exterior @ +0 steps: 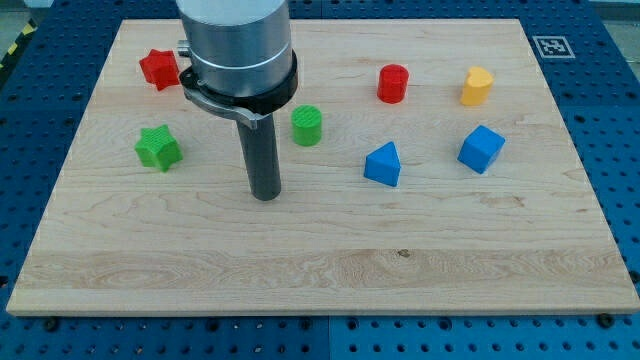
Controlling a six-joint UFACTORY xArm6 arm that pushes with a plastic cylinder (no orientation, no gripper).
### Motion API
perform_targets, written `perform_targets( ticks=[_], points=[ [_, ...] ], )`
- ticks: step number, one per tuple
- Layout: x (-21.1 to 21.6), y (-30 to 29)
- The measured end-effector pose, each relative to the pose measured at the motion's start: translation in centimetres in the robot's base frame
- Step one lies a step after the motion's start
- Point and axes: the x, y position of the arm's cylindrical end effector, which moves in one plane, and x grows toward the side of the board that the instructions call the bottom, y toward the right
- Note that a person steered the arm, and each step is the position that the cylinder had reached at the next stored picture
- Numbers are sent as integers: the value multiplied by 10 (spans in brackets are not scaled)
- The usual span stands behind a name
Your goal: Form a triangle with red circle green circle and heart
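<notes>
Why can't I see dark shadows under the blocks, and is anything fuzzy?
In the camera view the light is soft and even, so the green circle and red circle cast only faint shadows; my tip and the blocks look sharp; no glare shows on the wooden board.

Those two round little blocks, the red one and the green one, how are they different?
The red cylinder sits nearer the view's top and right; the green cylinder lies lower and further left. My tip is close to the green cylinder, just to its lower left, and far from the red cylinder. Both are short, upright cylinders of similar size.
</notes>
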Motion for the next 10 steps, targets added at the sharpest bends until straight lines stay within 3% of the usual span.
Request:
perform_targets(
  ticks=[1, 3, 4, 5, 6, 7, 10],
  points=[
    [1, -3],
    [-47, -71],
    [-45, -28],
    [-75, 26],
    [-136, 86],
    [-158, 136],
    [-173, 195]
  ],
)
